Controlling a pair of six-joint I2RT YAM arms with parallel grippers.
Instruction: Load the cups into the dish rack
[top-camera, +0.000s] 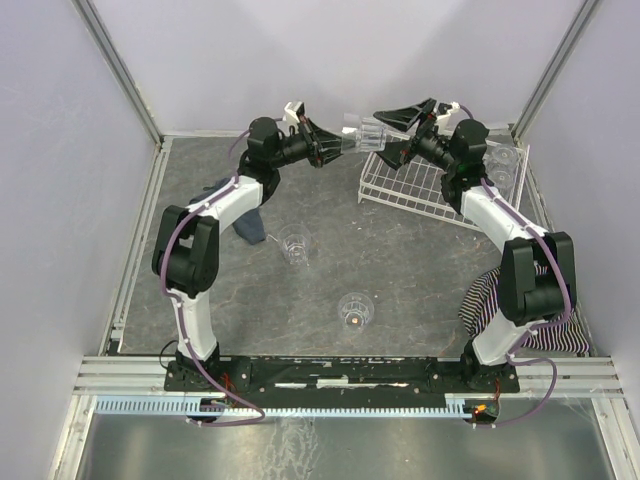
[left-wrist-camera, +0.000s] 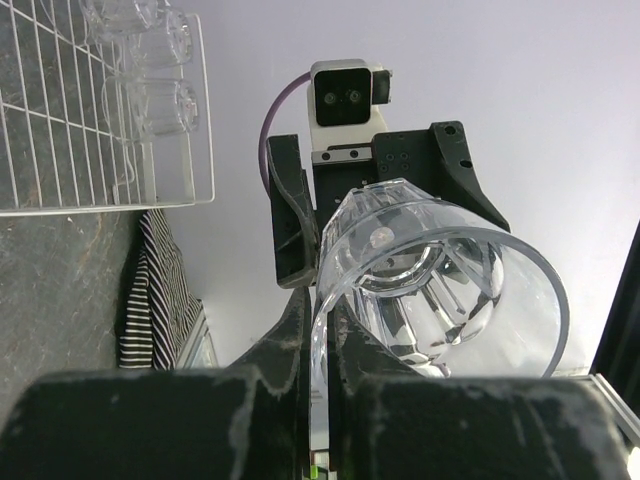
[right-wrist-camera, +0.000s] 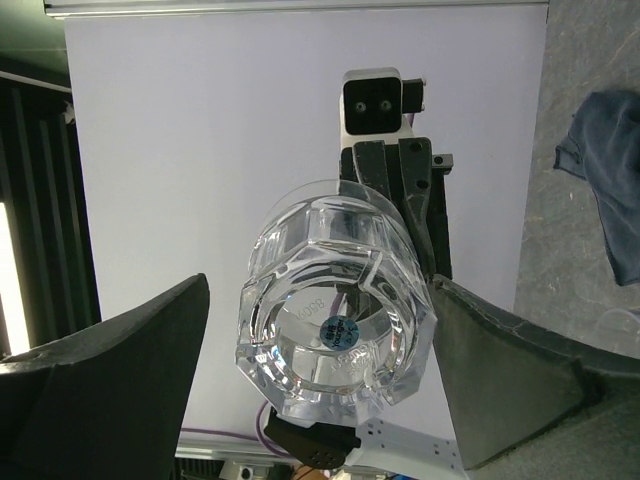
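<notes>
A clear ribbed cup (top-camera: 362, 131) hangs sideways in the air beside the white wire dish rack (top-camera: 425, 190). My left gripper (top-camera: 338, 148) is shut on its rim, one finger inside and one outside the wall (left-wrist-camera: 325, 335). In the left wrist view the cup (left-wrist-camera: 440, 285) opens toward the camera. My right gripper (top-camera: 396, 130) is open and straddles the cup's base (right-wrist-camera: 335, 325). Its right finger (right-wrist-camera: 500, 370) is close to the cup, and the left finger (right-wrist-camera: 130, 375) stands apart. Cups (top-camera: 502, 160) lie in the rack's far end (left-wrist-camera: 160, 100). Two more cups (top-camera: 294, 243) (top-camera: 356, 310) stand on the table.
A blue cloth (top-camera: 250, 226) lies by the left arm and shows in the right wrist view (right-wrist-camera: 605, 190). A striped cloth (top-camera: 495, 295) lies at the right arm's base (left-wrist-camera: 155, 290). The rack (left-wrist-camera: 90, 150) is at the table's back right. Enclosure walls surround the table.
</notes>
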